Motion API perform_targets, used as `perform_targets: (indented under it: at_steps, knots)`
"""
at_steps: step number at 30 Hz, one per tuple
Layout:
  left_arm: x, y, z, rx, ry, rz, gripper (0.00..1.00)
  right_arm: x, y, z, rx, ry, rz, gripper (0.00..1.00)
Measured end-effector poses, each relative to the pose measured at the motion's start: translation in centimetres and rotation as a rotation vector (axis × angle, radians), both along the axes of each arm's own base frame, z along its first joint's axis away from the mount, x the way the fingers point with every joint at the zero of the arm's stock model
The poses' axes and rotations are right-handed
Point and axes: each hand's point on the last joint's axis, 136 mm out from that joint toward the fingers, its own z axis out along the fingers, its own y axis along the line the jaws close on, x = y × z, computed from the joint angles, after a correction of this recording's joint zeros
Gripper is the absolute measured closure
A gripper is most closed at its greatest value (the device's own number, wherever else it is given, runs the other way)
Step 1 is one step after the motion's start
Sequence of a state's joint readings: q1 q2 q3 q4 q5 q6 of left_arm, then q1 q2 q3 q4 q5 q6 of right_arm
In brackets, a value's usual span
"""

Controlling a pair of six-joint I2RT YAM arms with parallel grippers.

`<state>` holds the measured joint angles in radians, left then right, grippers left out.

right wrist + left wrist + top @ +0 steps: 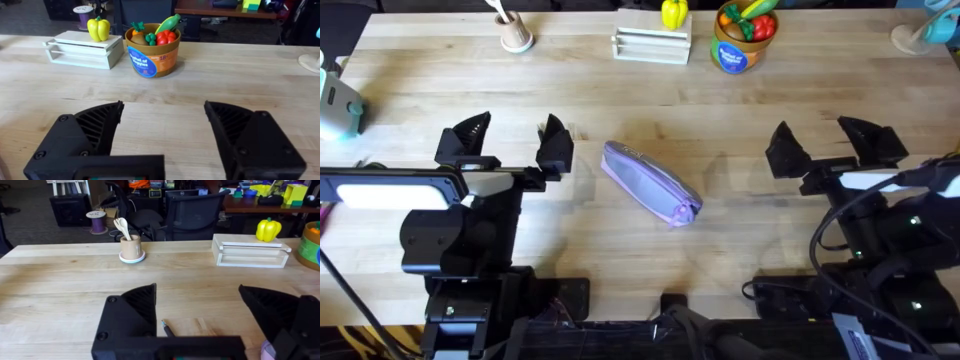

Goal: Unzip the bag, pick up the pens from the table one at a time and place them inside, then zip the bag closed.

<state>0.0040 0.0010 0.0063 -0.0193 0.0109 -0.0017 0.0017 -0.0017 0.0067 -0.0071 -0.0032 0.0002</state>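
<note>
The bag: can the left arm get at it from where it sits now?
Probably yes. The bag lies on bare table just beside the left end effector, which is open, with nothing between them. The right end effector stands off on the far side.

Beyond the far edge of the pale plank counter (60, 275) stands a dark office chair (192, 215) on dim grey carpet (30, 225). A purple spool (96, 222) sits on the floor by a black box (70, 209). A dark wooden desk (225, 7) holds bright clutter.
</note>
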Motion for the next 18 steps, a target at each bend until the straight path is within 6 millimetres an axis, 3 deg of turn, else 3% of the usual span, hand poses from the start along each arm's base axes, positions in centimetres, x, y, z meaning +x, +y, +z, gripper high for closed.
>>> perform_targets:
  at_steps: [18]
  knots:
    - [-0.02, -0.24, 0.00, 0.002, 0.002, -0.014, 0.009, -0.11, -0.07, -0.19, -0.001, 0.018, -0.004, 0.009]
